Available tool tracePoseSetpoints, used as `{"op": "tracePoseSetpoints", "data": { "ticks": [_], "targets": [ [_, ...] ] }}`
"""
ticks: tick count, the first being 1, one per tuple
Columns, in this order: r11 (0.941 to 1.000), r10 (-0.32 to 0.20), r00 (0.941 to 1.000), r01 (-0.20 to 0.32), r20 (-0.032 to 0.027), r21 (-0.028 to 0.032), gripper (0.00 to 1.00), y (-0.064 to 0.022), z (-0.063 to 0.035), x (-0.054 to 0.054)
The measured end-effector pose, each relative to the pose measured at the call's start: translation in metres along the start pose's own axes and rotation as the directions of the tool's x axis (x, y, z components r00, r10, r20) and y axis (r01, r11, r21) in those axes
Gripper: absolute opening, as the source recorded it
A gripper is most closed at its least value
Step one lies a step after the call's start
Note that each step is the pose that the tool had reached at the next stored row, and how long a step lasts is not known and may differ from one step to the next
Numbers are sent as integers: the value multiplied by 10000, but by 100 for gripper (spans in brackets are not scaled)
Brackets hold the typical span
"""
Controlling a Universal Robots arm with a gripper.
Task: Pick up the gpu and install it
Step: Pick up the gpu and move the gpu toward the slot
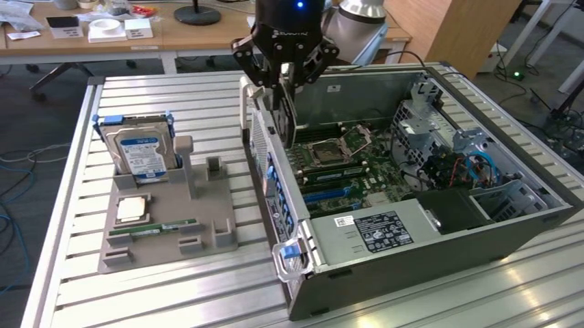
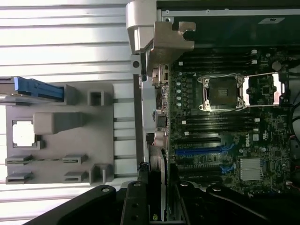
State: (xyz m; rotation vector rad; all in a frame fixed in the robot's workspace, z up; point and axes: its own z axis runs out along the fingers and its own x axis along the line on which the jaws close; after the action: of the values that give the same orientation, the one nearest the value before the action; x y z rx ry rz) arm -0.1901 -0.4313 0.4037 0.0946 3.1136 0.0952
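Observation:
The gpu is a thin dark card hanging upright, edge-on, from my gripper, which is shut on its upper edge. It hovers just inside the rear panel of the open computer case, above the motherboard and apart from it. In the wrist view the gpu is a slim strip between my dark fingers, beside the case's rear panel. The blue expansion slots lie a little further in on the board, and they also show in the exterior view as blue slots.
A grey fixture tray on the slatted metal table holds a blue-labelled hard drive, a CPU chip and a green memory stick. Inside the case are the open CPU socket, a power supply and drive cages.

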Motion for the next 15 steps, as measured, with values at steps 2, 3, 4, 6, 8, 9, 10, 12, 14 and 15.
{"op": "tracePoseSetpoints", "data": {
  "ticks": [2,3,4,6,8,9,10,12,14,15],
  "targets": [
    [10000,1,10000,-1,0,-10,27,4,2,-67],
    [10000,0,10000,0,0,-15,27,6,3,-100],
    [10000,-1,10000,1,0,-19,27,8,4,-134],
    [10000,1,10000,-1,-1,-27,27,12,6,-199],
    [10000,1,10000,-1,-2,-33,27,16,7,-261],
    [10000,0,10000,0,-2,-36,27,17,8,-289],
    [10000,0,10000,0,-2,-38,27,19,9,-316],
    [10000,2,10000,-2,-2,-43,27,26,12,-439],
    [10000,1,10000,-1,-2,-44,27,26,12,-439],
    [10000,-1,10000,1,-2,-45,27,26,12,-443]
  ]
}}
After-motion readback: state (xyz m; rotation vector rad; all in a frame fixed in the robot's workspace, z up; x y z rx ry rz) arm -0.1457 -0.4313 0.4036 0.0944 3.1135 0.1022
